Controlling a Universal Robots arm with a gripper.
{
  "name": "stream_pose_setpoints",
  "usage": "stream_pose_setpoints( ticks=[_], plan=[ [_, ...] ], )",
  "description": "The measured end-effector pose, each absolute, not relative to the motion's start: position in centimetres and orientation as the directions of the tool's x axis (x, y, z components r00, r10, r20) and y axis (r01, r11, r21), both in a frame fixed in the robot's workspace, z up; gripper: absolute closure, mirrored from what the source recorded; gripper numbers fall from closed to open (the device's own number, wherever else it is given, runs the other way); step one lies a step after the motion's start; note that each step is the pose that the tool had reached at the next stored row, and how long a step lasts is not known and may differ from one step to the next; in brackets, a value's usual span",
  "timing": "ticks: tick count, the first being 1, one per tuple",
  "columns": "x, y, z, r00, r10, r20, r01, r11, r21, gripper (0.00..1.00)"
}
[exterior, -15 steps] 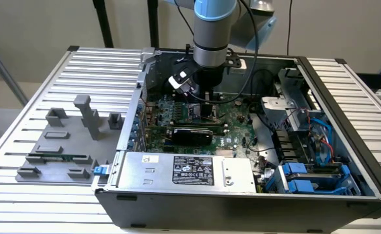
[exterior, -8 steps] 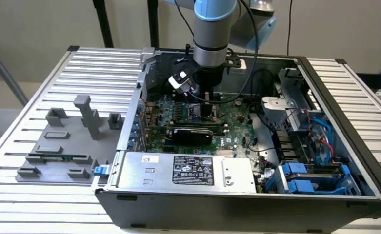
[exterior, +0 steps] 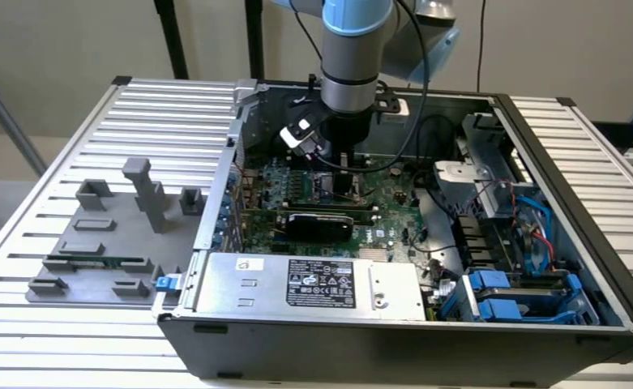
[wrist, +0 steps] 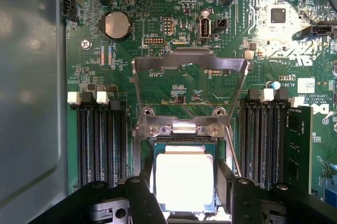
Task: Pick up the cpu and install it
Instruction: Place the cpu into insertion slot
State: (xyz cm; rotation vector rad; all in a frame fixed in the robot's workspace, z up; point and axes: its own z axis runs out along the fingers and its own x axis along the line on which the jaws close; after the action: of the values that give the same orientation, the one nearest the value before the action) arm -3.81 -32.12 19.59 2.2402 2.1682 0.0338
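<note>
On the slatted bench point(exterior: 67, 130), the end effector point(wrist: 185, 195) clamps the cpu point(wrist: 182, 174) squarely over the socket point(wrist: 158, 146), load plate point(wrist: 189, 63) raised clear.

The cpu point(wrist: 183, 182) sat in the gripper point(wrist: 185, 188), over the CPU socket point(wrist: 184, 143). Memory slots point(wrist: 100, 139) flanked the socket on two sides, the load plate point(wrist: 189, 63) stood open at its edge, and the power supply point(exterior: 305, 284) lay before it.

upside-down "COPYRIGHT" printed on motherboard point(wrist: 237, 18), perhaps "HDD TEMP" near its edge, power-supply label point(exterior: 322, 284) print unreadable
</note>
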Motion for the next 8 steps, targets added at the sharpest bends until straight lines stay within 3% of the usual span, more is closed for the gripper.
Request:
stream_pose_setpoints(
  ticks=[8],
  plan=[
    [-3.82, -32.09, 19.50, 0.033, 0.999, -0.002, 0.999, -0.033, 0.032, 0.45]
  ],
)
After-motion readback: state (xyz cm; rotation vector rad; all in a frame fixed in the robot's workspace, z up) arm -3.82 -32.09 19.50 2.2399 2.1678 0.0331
